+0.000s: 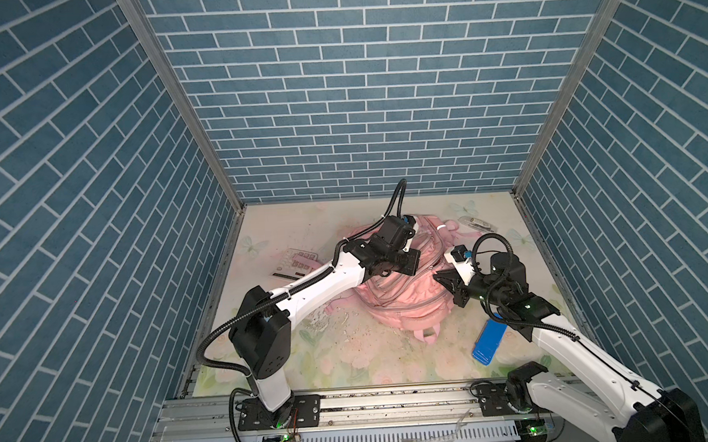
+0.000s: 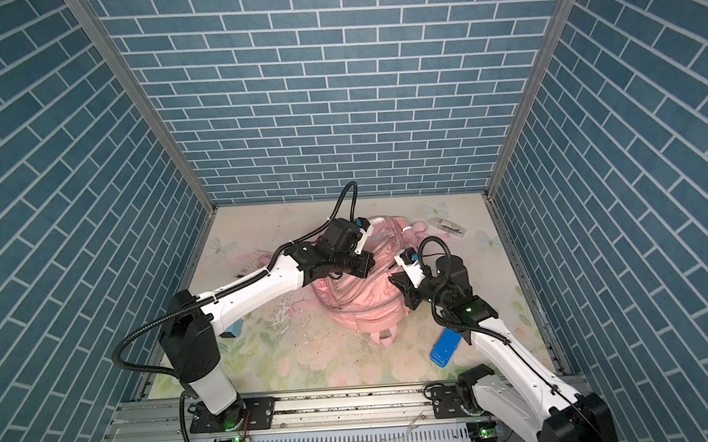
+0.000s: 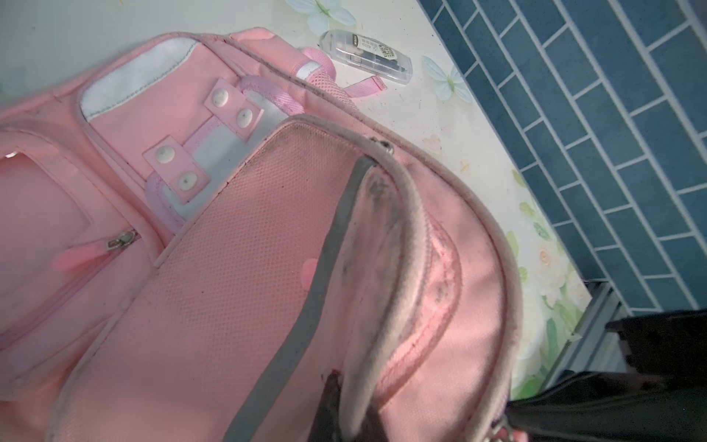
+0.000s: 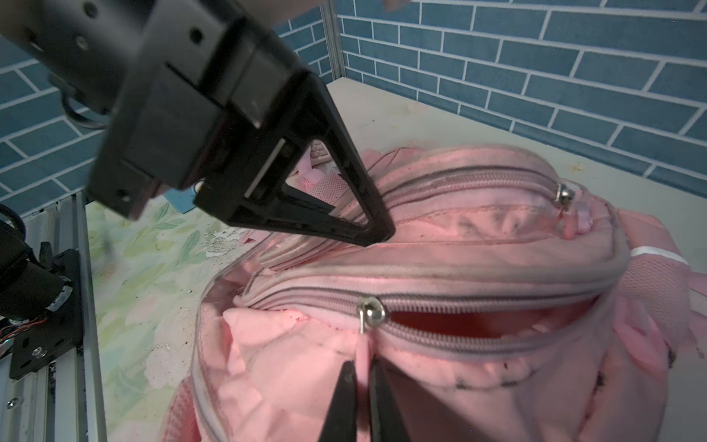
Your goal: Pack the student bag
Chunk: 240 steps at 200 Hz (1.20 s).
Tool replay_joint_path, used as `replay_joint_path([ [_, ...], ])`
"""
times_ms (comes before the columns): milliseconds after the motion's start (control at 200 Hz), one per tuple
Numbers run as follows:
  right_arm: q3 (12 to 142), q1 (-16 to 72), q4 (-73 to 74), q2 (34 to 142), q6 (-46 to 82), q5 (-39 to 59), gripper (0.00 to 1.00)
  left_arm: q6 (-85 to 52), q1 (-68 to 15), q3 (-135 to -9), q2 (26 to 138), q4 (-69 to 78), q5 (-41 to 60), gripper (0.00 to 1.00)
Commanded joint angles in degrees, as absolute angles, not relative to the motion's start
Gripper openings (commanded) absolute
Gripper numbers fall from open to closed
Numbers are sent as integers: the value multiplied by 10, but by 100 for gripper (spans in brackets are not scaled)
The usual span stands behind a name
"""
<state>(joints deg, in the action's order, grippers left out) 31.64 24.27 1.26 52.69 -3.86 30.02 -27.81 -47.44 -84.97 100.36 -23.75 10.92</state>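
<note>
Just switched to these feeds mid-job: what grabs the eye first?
A big pink backpack fills the middle of the table, one zipper partly open. The right gripper is shut on the pink zipper pull, while the left gripper pinches the bag's fabric nearby. A blue box lies near the front right.

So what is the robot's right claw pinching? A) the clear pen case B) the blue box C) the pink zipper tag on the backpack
C: in the right wrist view the right gripper is shut on the pink zipper pull of the student bag.
</note>
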Motion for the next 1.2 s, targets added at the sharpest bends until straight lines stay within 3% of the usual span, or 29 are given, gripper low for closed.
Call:
replay_joint_path([
  [0, 346, 246, 11, 534, -51, 261, 0, -389, -468, -858, 980, -188, 145, 0],
  [260, 380, 225, 16, 577, -68, 189, 0, -408, -480, -901, 1002, -153, 187, 0],
  [525, 382, 209, 16, 587, -101, 213, 0, -424, -473, -910, 1028, -89, 194, 0],
  [785, 318, 244, 59, 535, -101, 241, 0, -464, -464, -905, 1026, -29, 144, 0],
  [1195, 273, 308, 77, 508, -65, 260, 0, -540, -437, -907, 1044, 37, 159, 0],
])
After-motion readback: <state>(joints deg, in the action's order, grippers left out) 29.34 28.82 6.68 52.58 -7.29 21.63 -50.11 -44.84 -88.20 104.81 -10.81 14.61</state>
